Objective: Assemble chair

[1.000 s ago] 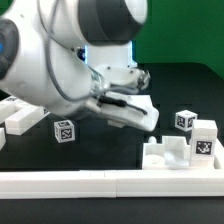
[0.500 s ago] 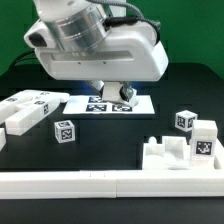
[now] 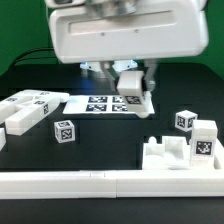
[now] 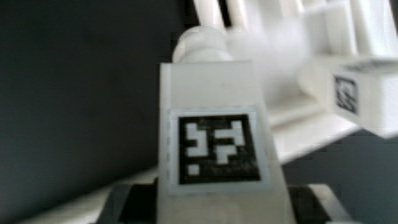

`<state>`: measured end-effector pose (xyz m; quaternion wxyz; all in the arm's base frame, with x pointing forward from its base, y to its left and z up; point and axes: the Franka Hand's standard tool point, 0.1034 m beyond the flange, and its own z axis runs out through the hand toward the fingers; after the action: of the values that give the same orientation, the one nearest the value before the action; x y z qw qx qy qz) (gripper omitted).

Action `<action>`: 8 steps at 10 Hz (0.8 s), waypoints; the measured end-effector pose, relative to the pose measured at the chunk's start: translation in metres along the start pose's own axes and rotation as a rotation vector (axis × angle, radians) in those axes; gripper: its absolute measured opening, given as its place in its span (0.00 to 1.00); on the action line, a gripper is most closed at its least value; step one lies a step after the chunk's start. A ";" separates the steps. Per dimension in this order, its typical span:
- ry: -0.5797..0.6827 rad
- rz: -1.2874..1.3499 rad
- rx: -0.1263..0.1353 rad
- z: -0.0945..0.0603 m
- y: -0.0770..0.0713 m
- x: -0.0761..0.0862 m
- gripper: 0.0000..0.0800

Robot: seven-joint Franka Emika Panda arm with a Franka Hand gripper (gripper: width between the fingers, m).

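Chair part (image 4: pixel 217 110): blocky, smooth white plastic, square-tagged, rounded tip.

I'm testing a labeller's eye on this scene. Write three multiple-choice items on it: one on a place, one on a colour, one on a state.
1. In the exterior view, where does the long white rail lie?
A. Across the bottom of the picture, in front of the loose parts.
B. Across the top, behind the arm.
C. Upright at the exterior view's right edge.

2. What colour is the table top?
A. Black.
B. Red.
C. White.

3. What state is the claw in?
A. Open and empty.
B. Closed on a white tagged chair part.
C. Out of view.

Answers:
1 A: the rail runs from side to side along the bottom of the picture.
2 A: the bare surface between the parts is black.
3 B: the wrist view shows the part clamped between the two fingers.
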<state>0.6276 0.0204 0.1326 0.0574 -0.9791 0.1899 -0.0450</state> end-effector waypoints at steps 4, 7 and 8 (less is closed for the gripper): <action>0.294 -0.062 -0.018 0.027 0.005 -0.009 0.36; 0.472 -0.167 -0.039 0.031 -0.007 0.006 0.36; 0.480 -0.163 -0.042 0.035 -0.006 0.004 0.36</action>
<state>0.6373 0.0281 0.0986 -0.0134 -0.9535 0.1192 -0.2766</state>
